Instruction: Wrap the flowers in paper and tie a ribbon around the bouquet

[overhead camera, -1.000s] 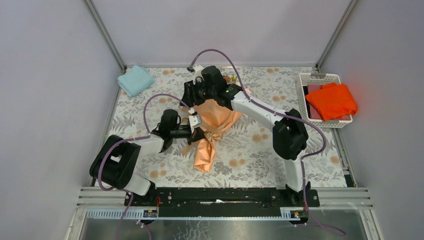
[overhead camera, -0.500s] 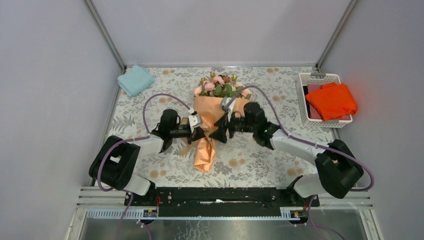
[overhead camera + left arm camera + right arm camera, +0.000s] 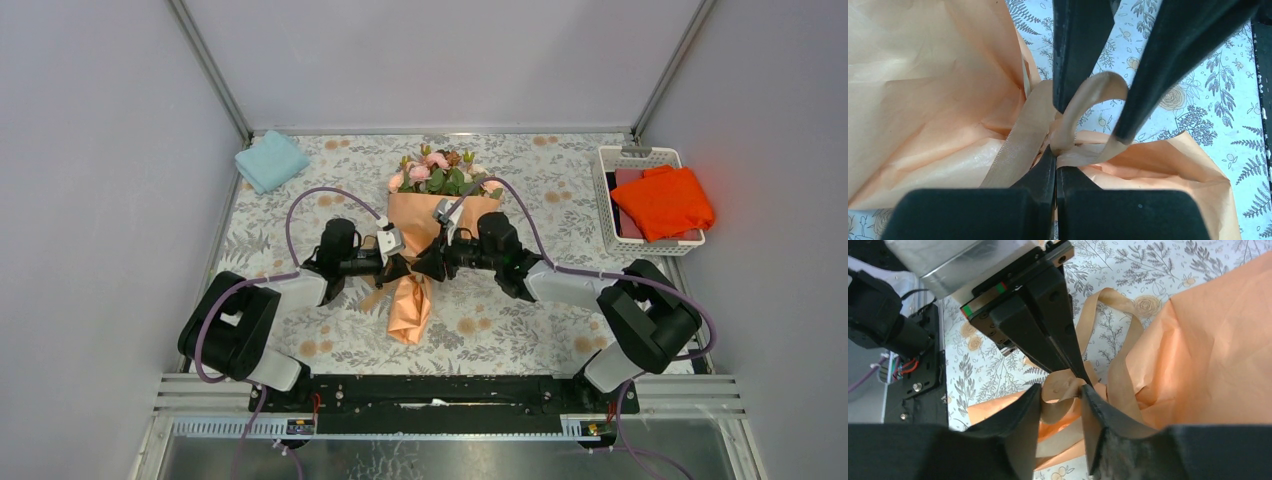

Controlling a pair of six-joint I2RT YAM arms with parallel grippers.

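The peach-orange paper (image 3: pixel 415 225) wraps the pink roses (image 3: pixel 436 172); left end effector (image 3: pixel 1054 160) clamps the narrow tan ribbon (image 3: pixel 1020 145), right end effector (image 3: pixel 1060 388) gapes astride its untightened loop.

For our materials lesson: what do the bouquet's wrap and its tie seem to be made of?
The wrap: thin matte peach paper, probably; it holds sharp creases and crinkles. The ribbon: likely woven satin-like fabric, with soft sheen, a fine edge line and limp loops.

Ribbon (image 3: pixel 1020 142) partly behind left tool (image 3: pixel 1055 159)
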